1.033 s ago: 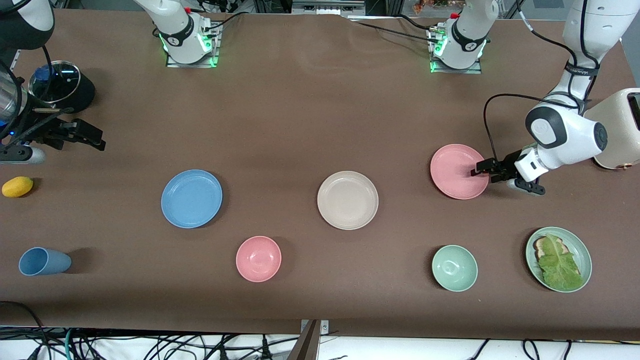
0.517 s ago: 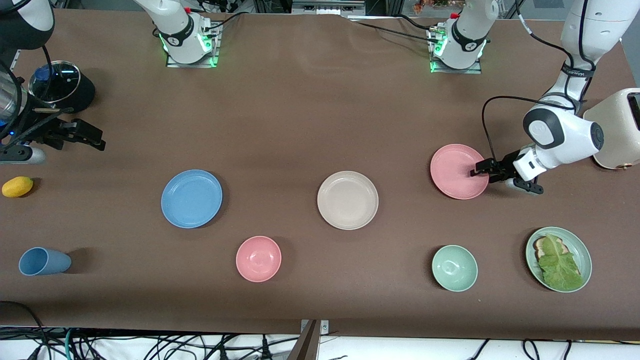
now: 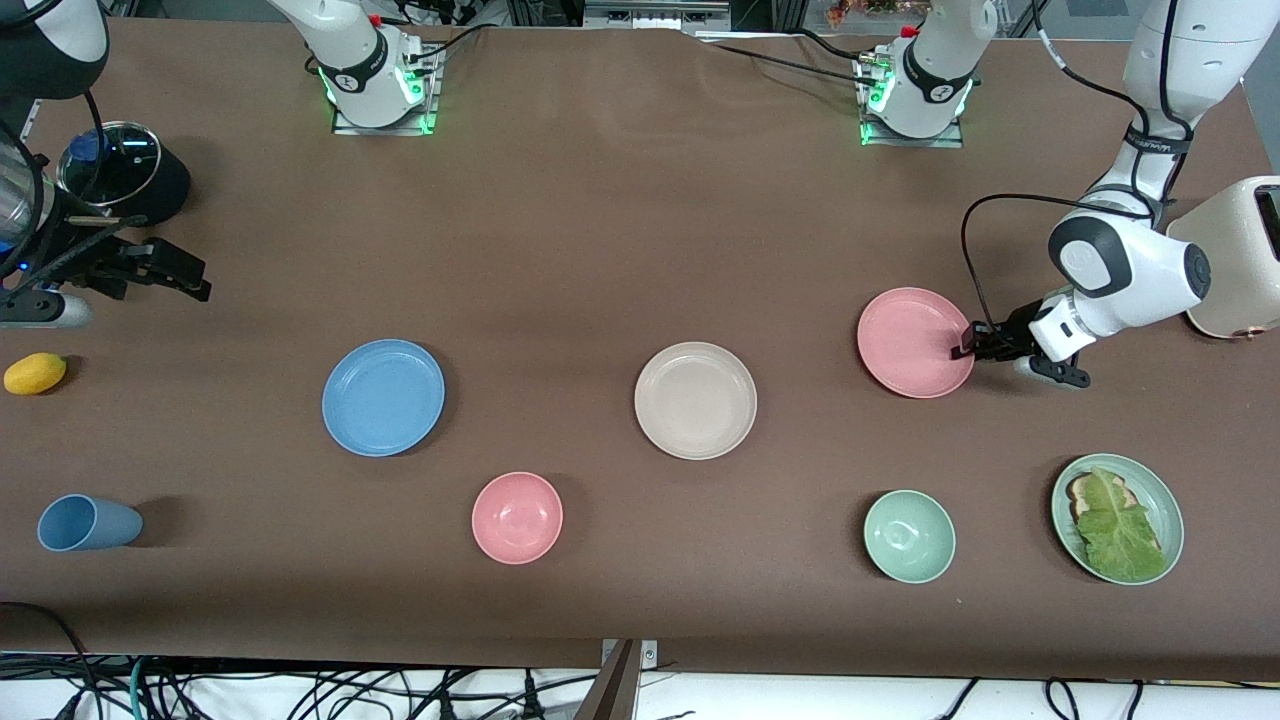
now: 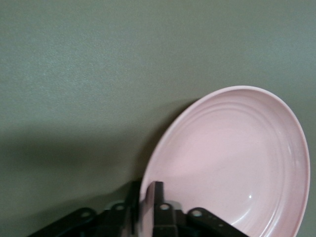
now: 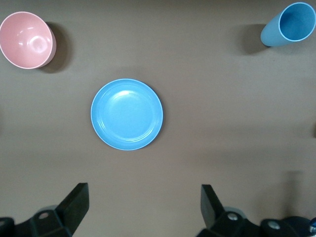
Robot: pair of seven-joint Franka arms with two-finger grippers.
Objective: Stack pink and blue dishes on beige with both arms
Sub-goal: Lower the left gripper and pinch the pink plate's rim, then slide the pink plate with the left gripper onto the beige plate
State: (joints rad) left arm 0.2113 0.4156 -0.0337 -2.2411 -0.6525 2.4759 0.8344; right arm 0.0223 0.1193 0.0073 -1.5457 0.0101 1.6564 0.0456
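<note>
Cream-beige boxy appliance (image 3: 1243,258) at left arm's end of table: cut by front view's edge, partly covered by white arm. Flat round matte pink plate (image 4: 232,163): cut by left wrist view's edge, rim portion hidden between black gripper fingers (image 4: 157,197). Toast slice (image 3: 1083,491) on pale green plate (image 3: 1168,510): mostly under lettuce leaf (image 3: 1118,528). Right gripper (image 3: 170,275): body cut at front view's edge.
</note>
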